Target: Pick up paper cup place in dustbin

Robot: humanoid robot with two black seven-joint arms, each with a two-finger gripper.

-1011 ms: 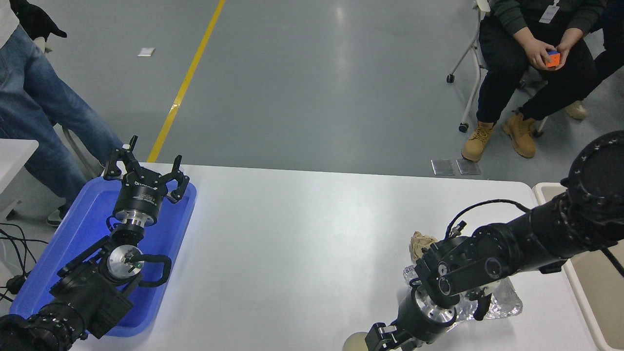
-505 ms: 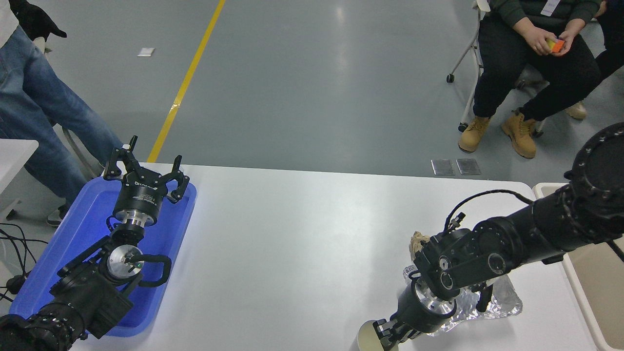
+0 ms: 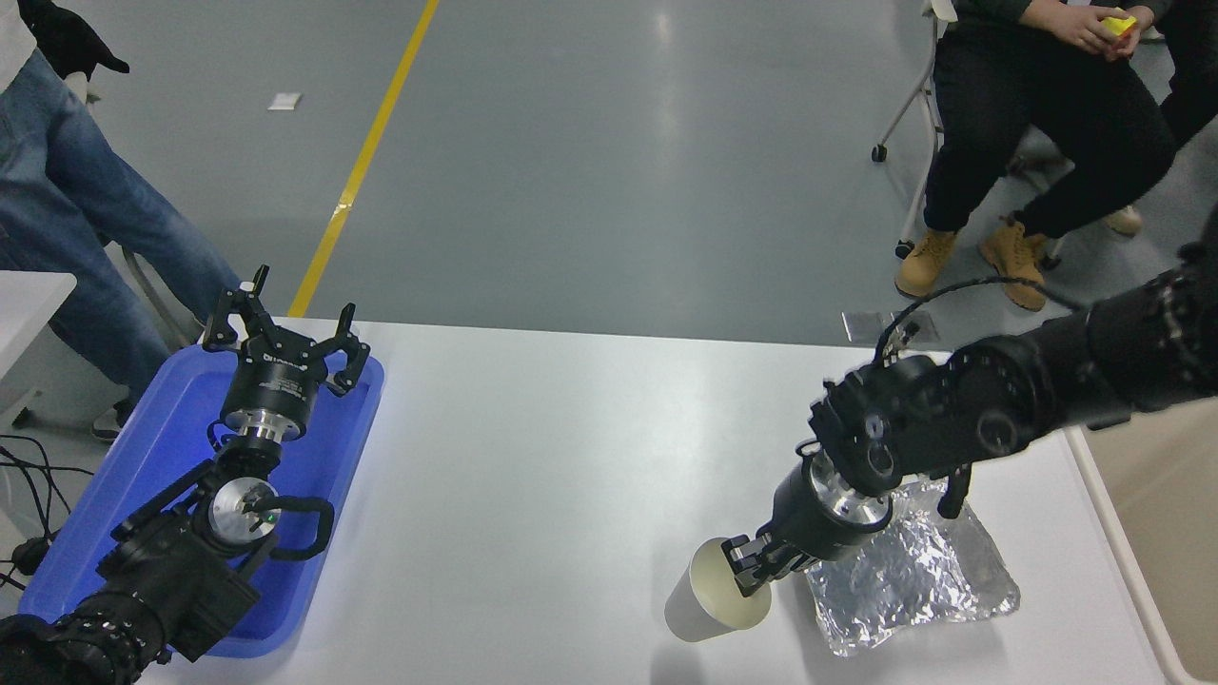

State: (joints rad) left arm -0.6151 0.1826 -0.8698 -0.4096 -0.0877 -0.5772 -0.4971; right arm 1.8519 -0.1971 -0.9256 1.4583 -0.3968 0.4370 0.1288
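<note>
Head view: dustbin [image 3: 1156,533] cut off at right edge. Right gripper [image 3: 747,576] reaches down-left, jaws pinching paper cup [image 3: 712,601] rim beside foil container [image 3: 909,580]. Left gripper [image 3: 284,344] parked, jaws spread.

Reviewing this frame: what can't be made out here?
- Head view: dustbin is cut off by the right edge; its inside is unseen.
- Crumpled paper ball is hidden, probably behind the right arm.
- Right gripper grips the paper cup at its rim; the inner finger is hard to see.
- Foil container: far edge under the arm.
</note>
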